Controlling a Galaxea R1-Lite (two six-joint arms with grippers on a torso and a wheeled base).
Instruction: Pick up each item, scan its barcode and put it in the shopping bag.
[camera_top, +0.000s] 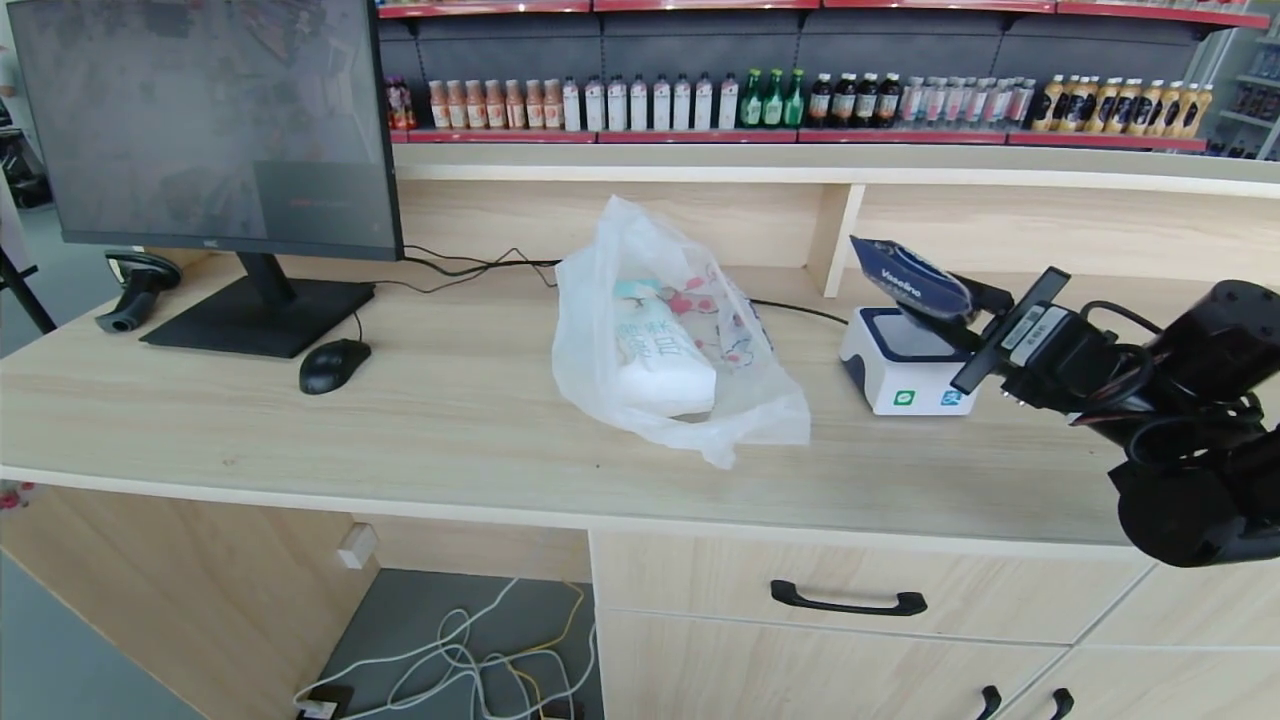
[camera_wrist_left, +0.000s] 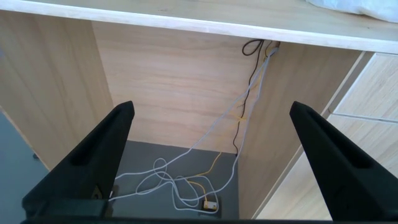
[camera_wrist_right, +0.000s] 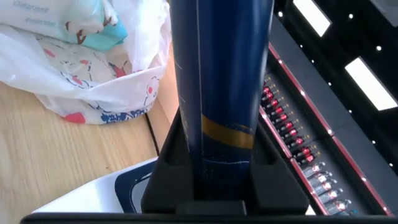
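A dark blue plastic tube (camera_top: 910, 278) hangs tilted just above the white box-shaped barcode scanner (camera_top: 905, 375), pinched by the right pincer (camera_top: 972, 305). Its gold band shows in the right wrist view; the head view adds the translucent plastic shopping bag (camera_top: 680, 340) nearby on the pale wooden bench (camera_top: 450, 430). The left pincer (camera_wrist_left: 211, 112) is spread wide below the bench edge

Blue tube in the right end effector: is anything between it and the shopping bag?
Nothing visible. The right end effector holds the blue tube over the scanner; only counter and a thin cable lie between that and the shopping bag.
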